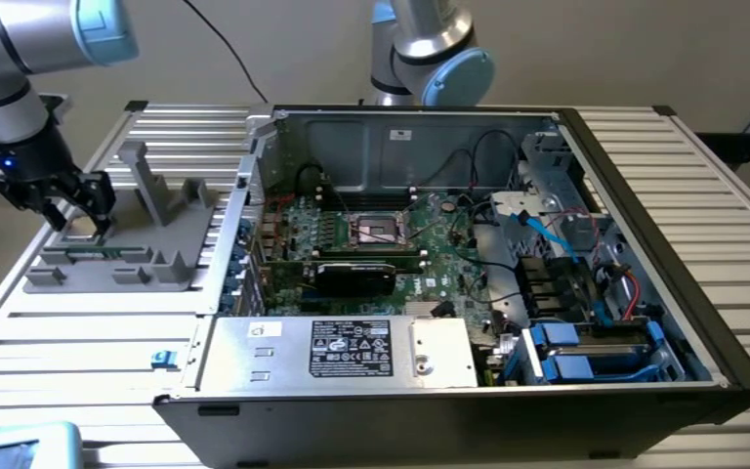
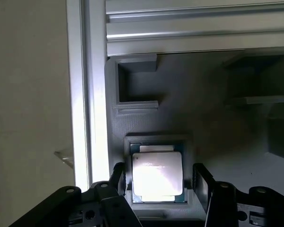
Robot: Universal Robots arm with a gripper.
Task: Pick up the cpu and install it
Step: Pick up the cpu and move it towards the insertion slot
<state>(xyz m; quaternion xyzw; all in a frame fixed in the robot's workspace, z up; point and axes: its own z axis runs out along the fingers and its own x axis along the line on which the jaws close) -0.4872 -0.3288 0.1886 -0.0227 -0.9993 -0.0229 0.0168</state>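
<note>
The cpu (image 2: 157, 176), a small square chip with a shiny metal top, lies flat in a recess of the grey holder (image 2: 189, 104). My gripper (image 2: 158, 182) is open, one black finger on each side of the chip, neither pressing on it. In the exterior view the gripper (image 1: 78, 223) hangs over the grey holder (image 1: 121, 256) at the exterior view's left, beside the open computer case (image 1: 479, 283). The dark square socket (image 1: 378, 229) with its metal frame sits in the middle of the motherboard.
The holder has upright grey fins (image 1: 153, 191) close beside the gripper. A ribbed metal table (image 1: 75, 342) carries everything. Inside the case are a black block (image 1: 355, 276), cables (image 1: 545, 230) and blue drive bays (image 1: 584, 357). A second arm (image 1: 428, 54) stands behind the case.
</note>
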